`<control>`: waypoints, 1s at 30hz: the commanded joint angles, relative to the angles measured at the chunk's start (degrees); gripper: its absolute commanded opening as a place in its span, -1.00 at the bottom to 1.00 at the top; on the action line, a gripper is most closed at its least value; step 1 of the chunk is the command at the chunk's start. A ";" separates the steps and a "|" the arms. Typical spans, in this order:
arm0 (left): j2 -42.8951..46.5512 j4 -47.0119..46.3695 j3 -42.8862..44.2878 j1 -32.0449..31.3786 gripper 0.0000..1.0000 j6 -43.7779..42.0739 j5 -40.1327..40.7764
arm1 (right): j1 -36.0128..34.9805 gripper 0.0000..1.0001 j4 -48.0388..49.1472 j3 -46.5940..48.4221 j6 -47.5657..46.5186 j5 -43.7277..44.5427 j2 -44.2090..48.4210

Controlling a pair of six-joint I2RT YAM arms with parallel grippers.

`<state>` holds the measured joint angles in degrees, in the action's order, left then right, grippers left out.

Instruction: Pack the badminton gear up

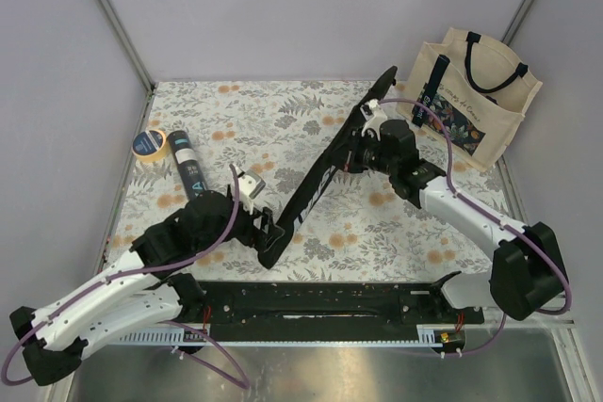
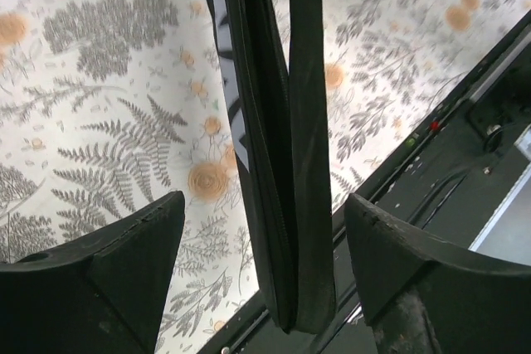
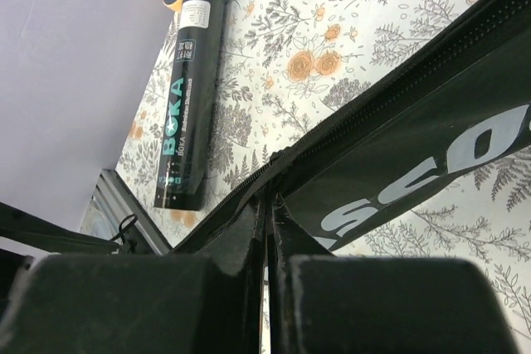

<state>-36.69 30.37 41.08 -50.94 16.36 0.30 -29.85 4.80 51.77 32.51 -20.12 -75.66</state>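
Slim black fabric racket bag [image 1: 309,195] (zip edge) in R jaws

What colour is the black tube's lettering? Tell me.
Teal on the tube, clearest from the right wrist.

**A:** Where does everything sit at your end?

**B:** On my screen the racket bag [image 1: 325,171] runs diagonally across the middle of the table [image 1: 283,105]. Its near end is left of centre and its far end points to the right rear.

**A:** And the 2 grippers?

**B:** My left gripper [image 2: 264,201] is at the near end, with the bag between its spread fingers. My right gripper [image 3: 267,221] pinches the bag's edge closer to the far end.

**A:** What else?

**B:** The tube [image 1: 188,165] lies on the left side, well apart from the bag. 1 tape roll [image 1: 149,143] lies just beside the tube's far end, further left. The tote bag [image 1: 480,101] stands in the far right corner, behind my right gripper.
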 commanded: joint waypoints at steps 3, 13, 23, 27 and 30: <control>-1.81 0.39 -0.83 -0.57 0.63 0.95 0.67 | 1.63 -1.00 4.34 7.73 2.20 -1.94 -1.95; 3.73 3.11 -2.58 -0.74 0.72 1.04 3.74 | 4.62 -1.00 3.02 13.44 3.70 -3.43 -5.46; 5.48 1.88 -2.58 -0.74 0.54 0.34 6.56 | 6.38 -1.00 3.29 13.89 5.71 -4.93 -4.67; 7.76 1.62 -2.93 -0.74 0.28 0.43 7.26 | 6.99 -1.00 3.64 14.15 7.21 -5.63 -4.24; 10.05 1.19 -3.46 -0.74 0.28 0.60 7.70 | 6.99 -1.00 3.99 14.59 7.91 -6.07 -4.15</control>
<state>-29.32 34.28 38.02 -51.51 16.97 6.00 -23.24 3.18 61.80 38.46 -23.73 -81.73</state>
